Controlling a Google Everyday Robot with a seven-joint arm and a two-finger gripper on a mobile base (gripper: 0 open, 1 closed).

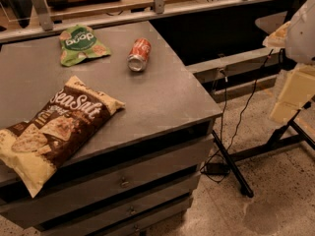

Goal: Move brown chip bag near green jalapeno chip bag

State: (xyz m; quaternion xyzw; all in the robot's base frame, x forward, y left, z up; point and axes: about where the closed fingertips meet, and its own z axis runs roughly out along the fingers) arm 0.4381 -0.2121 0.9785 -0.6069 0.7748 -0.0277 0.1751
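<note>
Rightward, claw (pixel 292 94) off the table (pixel 167 100)

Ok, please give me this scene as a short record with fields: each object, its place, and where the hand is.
surface: grey cabinet top, drawers below
brown chip bag: lying flat, front left, near end over the front edge
green jalapeno chip bag: lying flat, back left, apart from the brown bag
red soda can: on its side, right of the green bag
hand: far right, beside the cabinet, above the floor, touching none of the items
</note>
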